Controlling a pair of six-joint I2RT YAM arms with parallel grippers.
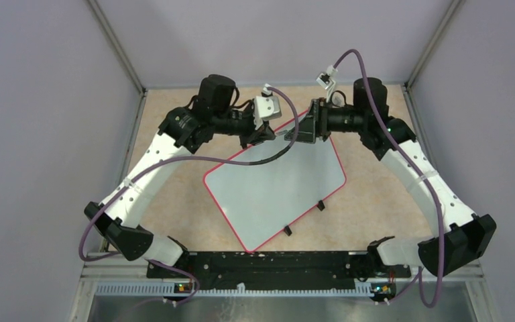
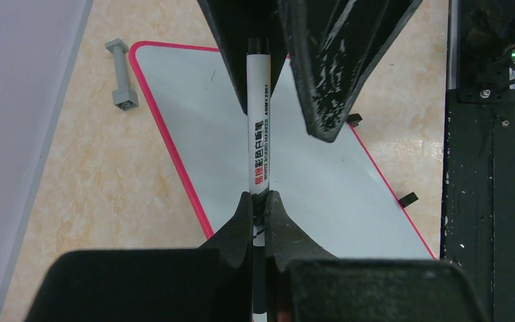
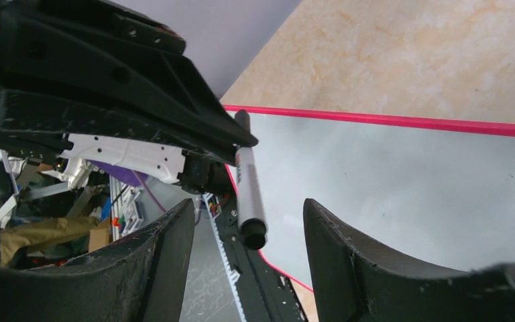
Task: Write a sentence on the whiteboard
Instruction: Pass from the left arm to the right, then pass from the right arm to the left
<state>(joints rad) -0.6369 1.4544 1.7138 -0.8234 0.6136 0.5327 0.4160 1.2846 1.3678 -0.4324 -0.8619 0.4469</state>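
Here, left gripper [image 2: 259, 203] clamps slim marker [image 2: 258, 121] — glossy whiteboard [image 2: 194, 114].

One whiteboard [image 1: 275, 194] (two black clips [image 1: 320, 205]), one marker [image 2: 257, 127], one grey peg [image 2: 121, 74]

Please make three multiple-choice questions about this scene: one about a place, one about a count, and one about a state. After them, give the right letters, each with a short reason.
1. Where is the marker?
A. in the left gripper
B. lying loose, unheld
C. standing in a cup

2. How many black clips does the board carry?
A. one
B. two
C. four

3. What is the board's surface like?
A. blank
B. one line written
C. two lines written

Answers:
1 A: that gripper is shut on the marker's barrel in the left wrist view.
2 B: two clips show on one long edge in the top view.
3 A: no lettering shows in any view.
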